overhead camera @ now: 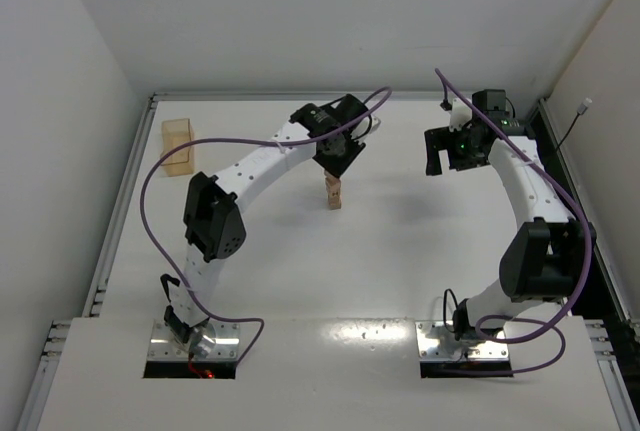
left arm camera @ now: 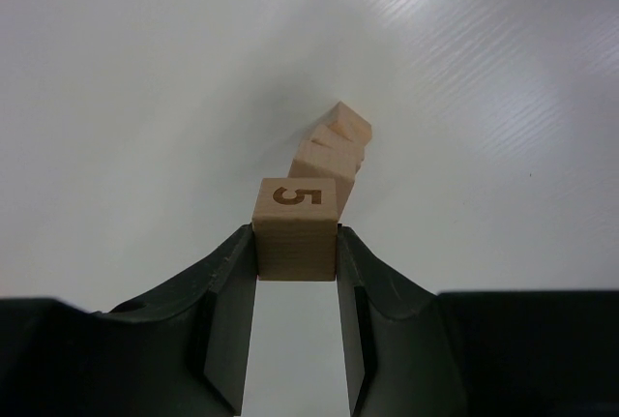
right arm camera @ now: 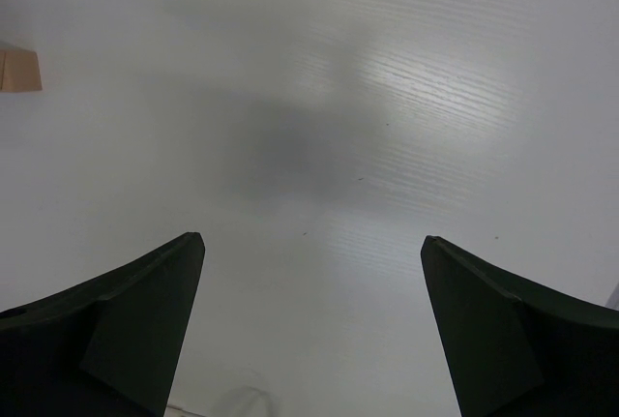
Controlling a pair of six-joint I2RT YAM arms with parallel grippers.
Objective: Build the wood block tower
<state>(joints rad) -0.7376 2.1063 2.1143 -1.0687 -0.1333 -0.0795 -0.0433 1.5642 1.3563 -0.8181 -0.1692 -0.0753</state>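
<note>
Wrist view alone reveals left gripper (left arm camera: 297, 239) clamping cube (left arm camera: 295, 214) marked 5 above tower (left arm camera: 334, 146); right gripper (right arm camera: 311, 243) spread.

The white counter (overhead camera: 400, 241) carries the wood block tower (overhead camera: 333, 194), a short, slightly crooked stack standing a little behind its middle. Well apart from it, near the far left corner, stands a tan see-through box (overhead camera: 179, 147), perhaps a tray set on edge.
</note>
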